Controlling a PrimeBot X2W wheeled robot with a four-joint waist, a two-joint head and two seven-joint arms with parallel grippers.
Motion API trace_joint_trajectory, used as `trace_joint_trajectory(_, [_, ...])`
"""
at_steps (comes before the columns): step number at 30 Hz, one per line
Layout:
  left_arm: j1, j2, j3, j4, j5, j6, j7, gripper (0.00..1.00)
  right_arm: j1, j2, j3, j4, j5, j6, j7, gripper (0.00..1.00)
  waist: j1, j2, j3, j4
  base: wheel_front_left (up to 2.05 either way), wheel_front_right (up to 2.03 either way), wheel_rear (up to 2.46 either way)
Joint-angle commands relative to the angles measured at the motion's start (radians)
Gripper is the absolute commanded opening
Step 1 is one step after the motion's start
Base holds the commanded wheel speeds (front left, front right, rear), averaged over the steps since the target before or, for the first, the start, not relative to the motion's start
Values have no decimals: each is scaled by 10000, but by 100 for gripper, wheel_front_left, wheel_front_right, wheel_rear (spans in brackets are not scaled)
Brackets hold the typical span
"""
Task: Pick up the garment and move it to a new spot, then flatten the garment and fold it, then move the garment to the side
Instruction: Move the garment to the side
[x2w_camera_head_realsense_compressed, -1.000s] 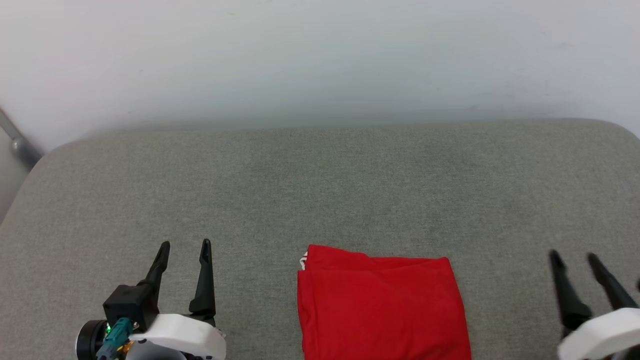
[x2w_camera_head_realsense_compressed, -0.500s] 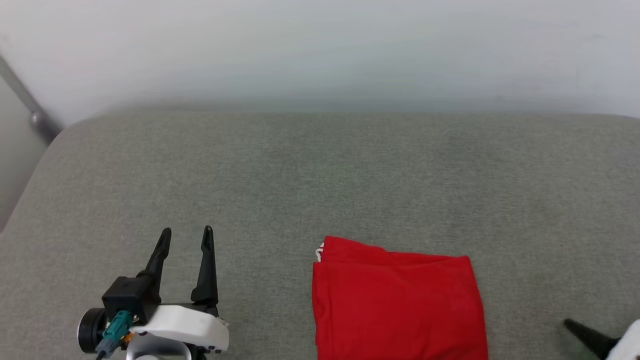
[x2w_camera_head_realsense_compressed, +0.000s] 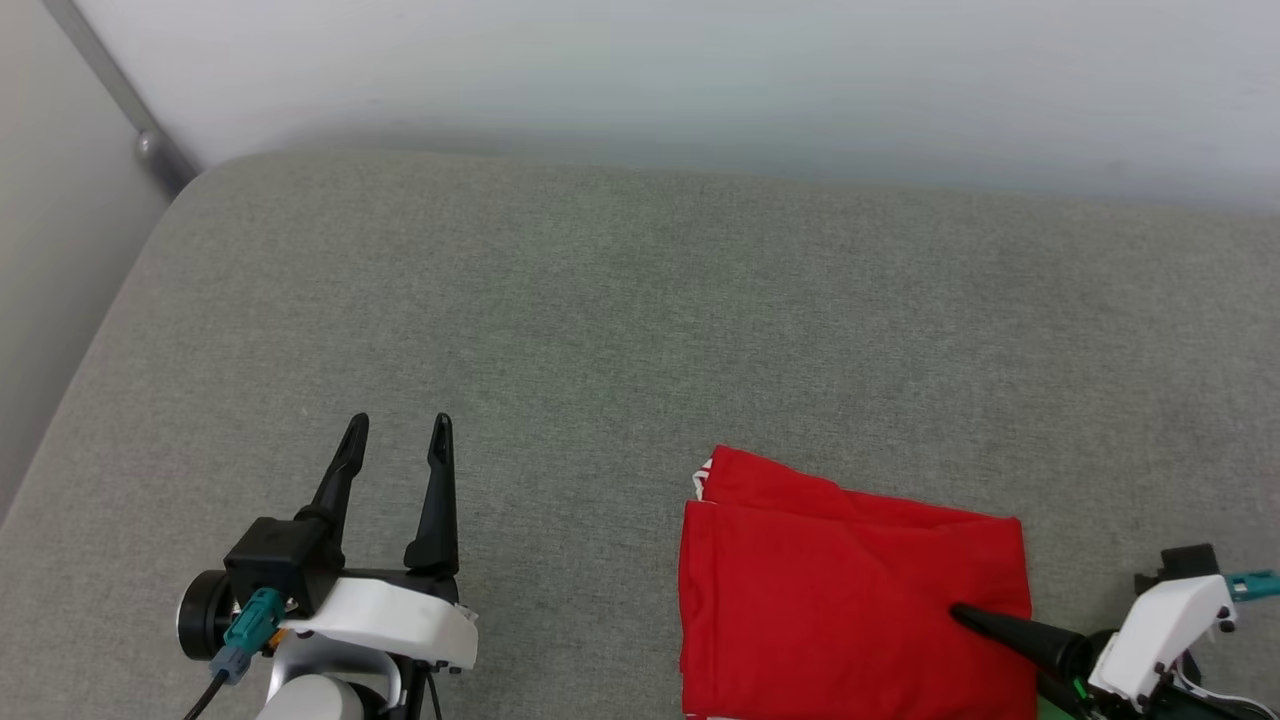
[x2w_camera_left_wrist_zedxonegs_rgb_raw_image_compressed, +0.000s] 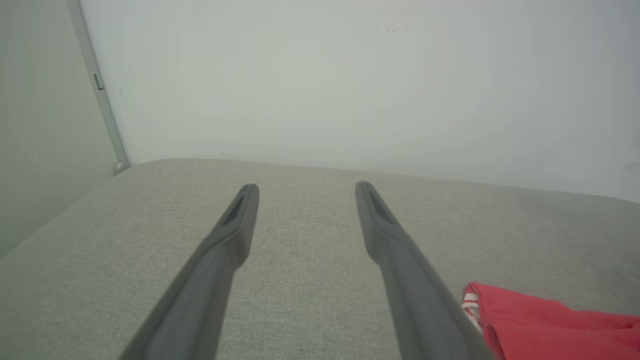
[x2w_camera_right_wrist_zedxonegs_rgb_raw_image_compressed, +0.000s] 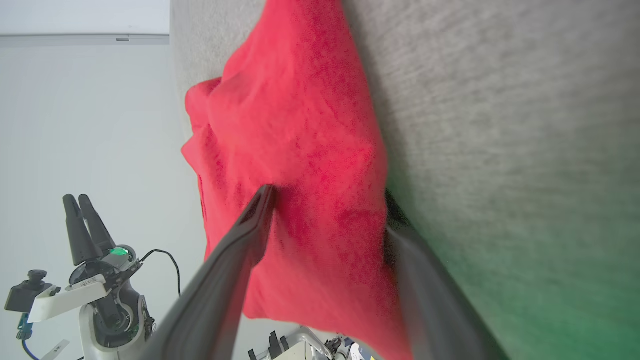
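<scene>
The garment (x2w_camera_head_realsense_compressed: 840, 580), folded into a plain red rectangle with a bit of white striped trim at its far left corner, lies near the front of the grey cushion (x2w_camera_head_realsense_compressed: 640, 320). Its lettering is hidden. My right gripper (x2w_camera_head_realsense_compressed: 965, 615) reaches in sideways from the right. In the right wrist view the gripper (x2w_camera_right_wrist_zedxonegs_rgb_raw_image_compressed: 327, 207) is open astride the garment (x2w_camera_right_wrist_zedxonegs_rgb_raw_image_compressed: 290, 110), one finger on top of the cloth and the other at its right edge against the cushion. My left gripper (x2w_camera_head_realsense_compressed: 400, 425) hovers open and empty left of the garment (x2w_camera_left_wrist_zedxonegs_rgb_raw_image_compressed: 550, 320).
The cushion's rounded left edge (x2w_camera_head_realsense_compressed: 110, 330) drops off beside a pale wall with a metal rail (x2w_camera_head_realsense_compressed: 120, 100). A white wall (x2w_camera_head_realsense_compressed: 700, 80) stands right behind the cushion. Bare cushion stretches beyond and to the left of the garment.
The head camera has swung, shifting the whole picture right. My right gripper turned sideways and slid in over the garment's right edge. The left gripper stays open where it was.
</scene>
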Motion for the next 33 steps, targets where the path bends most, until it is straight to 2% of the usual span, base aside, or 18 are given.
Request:
trace_joint_trajectory(1, [-94,-42,43,77,27,-57,-64,100,8,139,374,548,107,-20,-106,100,0,0,43,102,0,0,0])
trace_joint_trajectory(2, [-101,-59,55,102,42,-94,-65,100,-3,157,568,758,194,-21,-143,100,0,0,34,122,0,0,0])
trace_joint_trajectory(3, [-100,-75,70,126,61,-112,-66,100,-25,176,709,912,274,-21,-233,39,0,0,23,133,0,0,0])
trace_joint_trajectory(4, [-88,-90,83,158,78,-121,-66,100,-56,183,828,1032,326,-21,-323,2,0,0,0,137,0,0,0])
trace_joint_trajectory(8, [54,-114,150,274,106,-185,-68,100,-173,130,1362,897,103,-18,-766,0,0,0,-179,72,0,0,0])
trace_joint_trajectory(17, [439,-42,187,340,144,-146,-57,100,-184,-1133,3452,-264,-2126,-12,-2265,0,0,0,-855,-533,0,0,0])
trace_joint_trajectory(21, [723,-59,213,251,110,-72,-46,100,-314,-1749,4270,-419,-3419,-12,-2698,0,0,0,-1162,-1147,0,0,0])
trace_joint_trajectory(26, [893,-170,286,90,80,-86,-47,100,-631,-2153,4322,-288,-4314,-12,-2928,0,0,0,-1179,-2205,0,0,0])
trace_joint_trajectory(29, [771,-267,316,-52,173,-96,-47,100,-917,-2260,4237,-108,-4521,-12,-2936,0,0,0,-899,-2900,0,0,0])
trace_joint_trajectory(33, [184,-291,368,-303,356,-243,-46,100,-1552,-2564,4035,-92,-4824,-12,-3300,0,0,0,95,-3714,0,0,0])
